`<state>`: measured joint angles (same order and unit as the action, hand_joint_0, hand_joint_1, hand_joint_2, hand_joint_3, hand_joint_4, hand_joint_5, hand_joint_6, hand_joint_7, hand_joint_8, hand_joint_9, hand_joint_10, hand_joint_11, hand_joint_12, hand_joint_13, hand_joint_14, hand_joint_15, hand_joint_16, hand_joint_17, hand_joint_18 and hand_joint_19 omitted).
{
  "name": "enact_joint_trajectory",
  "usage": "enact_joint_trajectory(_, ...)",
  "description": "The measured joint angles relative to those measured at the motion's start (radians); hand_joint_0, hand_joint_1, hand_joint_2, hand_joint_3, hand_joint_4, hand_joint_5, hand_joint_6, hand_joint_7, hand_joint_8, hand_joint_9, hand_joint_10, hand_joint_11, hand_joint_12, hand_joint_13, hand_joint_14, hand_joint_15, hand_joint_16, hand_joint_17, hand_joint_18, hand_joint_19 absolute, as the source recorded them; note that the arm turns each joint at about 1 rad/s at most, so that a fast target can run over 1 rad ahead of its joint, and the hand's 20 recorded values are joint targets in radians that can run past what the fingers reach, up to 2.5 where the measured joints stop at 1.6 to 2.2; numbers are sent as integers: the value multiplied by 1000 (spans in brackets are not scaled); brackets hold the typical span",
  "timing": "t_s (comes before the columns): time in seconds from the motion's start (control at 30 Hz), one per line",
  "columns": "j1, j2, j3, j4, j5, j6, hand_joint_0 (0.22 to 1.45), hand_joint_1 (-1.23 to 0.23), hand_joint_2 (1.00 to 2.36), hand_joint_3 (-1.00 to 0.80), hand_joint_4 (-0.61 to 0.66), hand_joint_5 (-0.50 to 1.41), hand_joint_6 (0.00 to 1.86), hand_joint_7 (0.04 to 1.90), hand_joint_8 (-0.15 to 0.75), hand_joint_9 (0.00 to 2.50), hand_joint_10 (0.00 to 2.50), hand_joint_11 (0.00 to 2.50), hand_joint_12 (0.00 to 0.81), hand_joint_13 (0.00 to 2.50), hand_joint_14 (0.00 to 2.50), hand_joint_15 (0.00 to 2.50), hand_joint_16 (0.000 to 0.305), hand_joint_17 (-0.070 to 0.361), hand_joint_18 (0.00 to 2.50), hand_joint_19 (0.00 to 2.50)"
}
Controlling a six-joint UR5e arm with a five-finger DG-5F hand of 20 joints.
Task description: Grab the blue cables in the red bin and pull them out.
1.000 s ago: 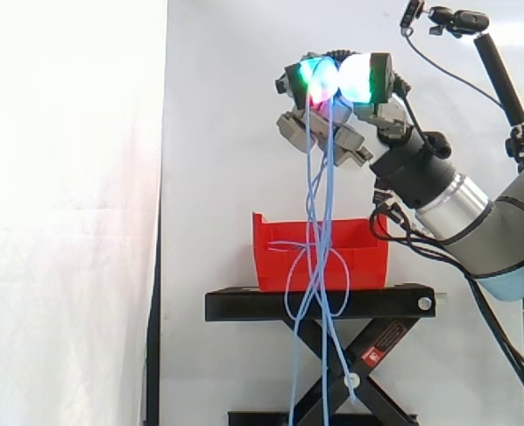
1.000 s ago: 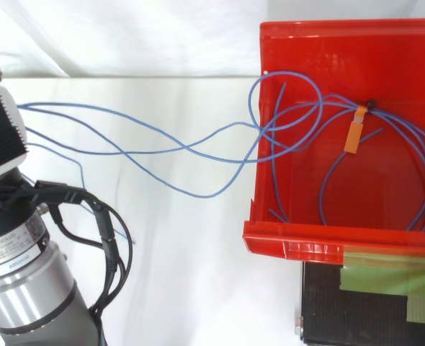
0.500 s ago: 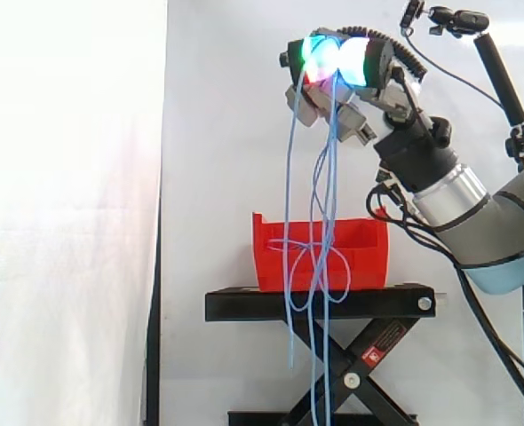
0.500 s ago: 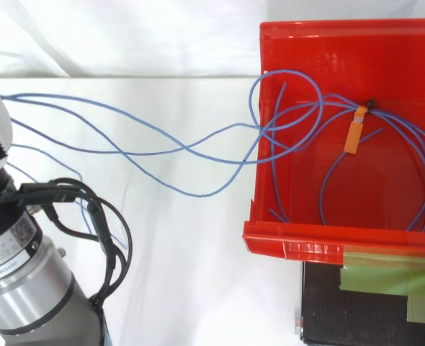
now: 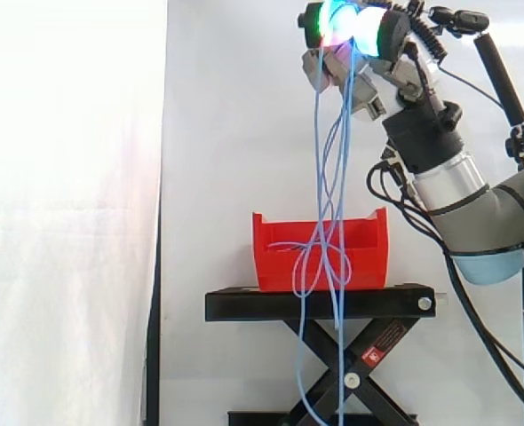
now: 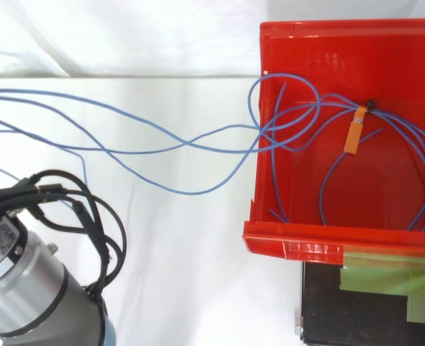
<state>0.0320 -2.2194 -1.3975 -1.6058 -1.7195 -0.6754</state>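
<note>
Blue cables (image 5: 319,151): upper ends clamped in curled fingers of hand (image 5: 369,35), high above red bin (image 5: 280,266); loops plus orange tag (image 6: 354,131) lie inside bin. You: lift straight up, grip firm, slow; watch strands snagging on bin wall, bin tipping.

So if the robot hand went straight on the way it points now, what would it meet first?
Probably nothing: the robot hand, shut on the cables, points up and left, already at the picture's top edge. The curtain lies behind, at unclear depth.
</note>
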Motion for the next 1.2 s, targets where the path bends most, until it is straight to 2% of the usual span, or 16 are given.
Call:
enact_joint_trajectory(0.07,-3,0,0,30,-35,-5,801,-1011,1000,-1000,234,982,275,761,296,1517,5,1992,293,1113,2500,522,40,90,1118,1542)
enact_joint_trajectory(0.17,-7,0,0,77,-111,-16,802,-1011,1000,-1000,231,983,273,764,299,1517,5,1981,297,1113,2500,521,40,89,1118,1544)
enact_joint_trajectory(0.27,-10,0,0,93,-169,-28,802,-1011,1000,-1000,241,983,273,770,297,1515,6,1989,292,1112,2500,513,40,90,1118,1549)
enact_joint_trajectory(0.5,-10,0,0,99,-225,-101,802,-1010,1000,-1000,239,985,269,766,298,1516,5,1993,297,1113,2500,524,40,90,1117,1553)
enact_joint_trajectory(0.7,-11,0,0,83,-234,-130,802,-1010,1000,-1000,239,984,269,764,299,1520,6,1980,290,1111,2500,521,40,90,1119,1541)
enact_joint_trajectory(0.8,-11,0,0,53,-212,-128,801,-1010,1000,-1000,239,984,267,767,299,1519,6,1982,294,1114,2500,524,41,91,1118,1547)
enact_joint_trajectory(0.87,-9,0,0,21,-185,-119,802,-1010,1000,-1000,243,983,267,774,297,1519,6,1979,290,1112,2500,526,40,91,1118,1536)
enact_joint_trajectory(0.97,-5,0,0,-48,-118,-88,801,-1010,1000,-1000,239,984,267,767,305,1518,6,1995,298,1117,2500,504,40,90,1117,1545)
enact_joint_trajectory(1.2,18,1,0,-233,65,51,802,-1008,1000,-1000,242,987,261,771,300,1514,6,1984,295,1113,2500,524,40,90,1117,1535)
